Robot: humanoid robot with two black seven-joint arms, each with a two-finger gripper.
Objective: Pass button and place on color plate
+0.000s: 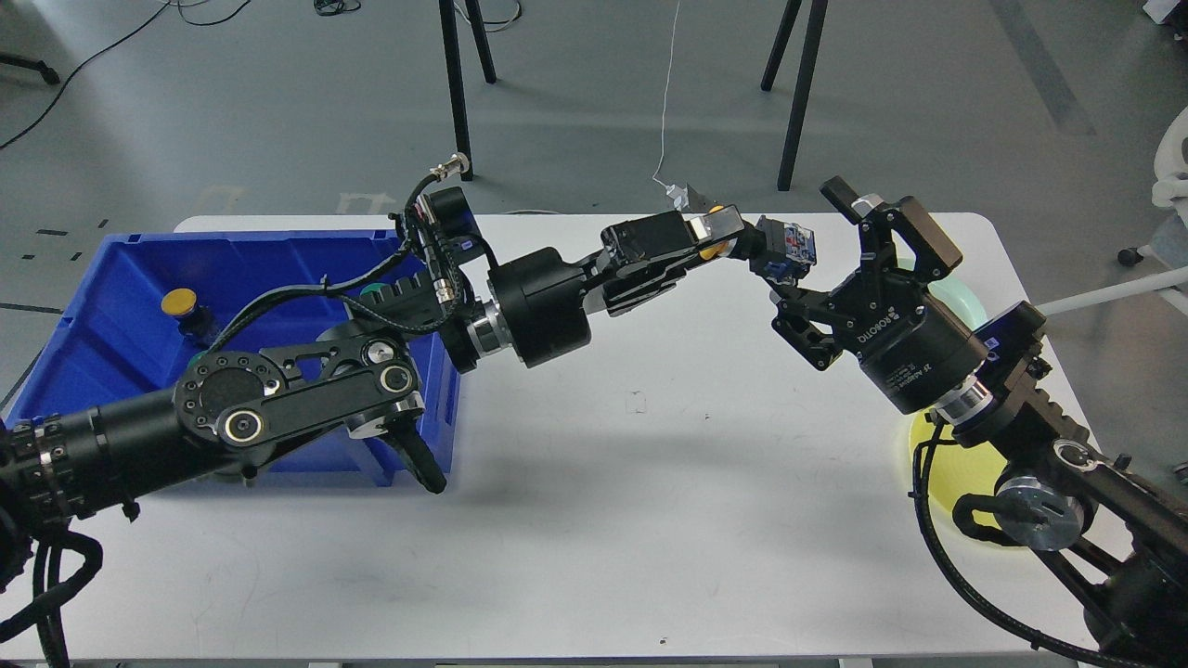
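Observation:
My left gripper [733, 234] is shut on a button [787, 249] with a yellow cap and a dark blue body, and holds it out above the table's far right part. My right gripper [829, 269] is open, with its fingers [877, 223] spread around the button's body; I cannot tell whether they touch it. The pale green plate [962, 299] is mostly hidden behind the right gripper. The yellow plate [936, 462] shows only partly under the right arm.
A blue bin [83, 315] stands at the left, with a yellow button [179, 304] in it. A green button [375, 289] there is mostly hidden by my left arm. The left arm stretches across the table's far middle.

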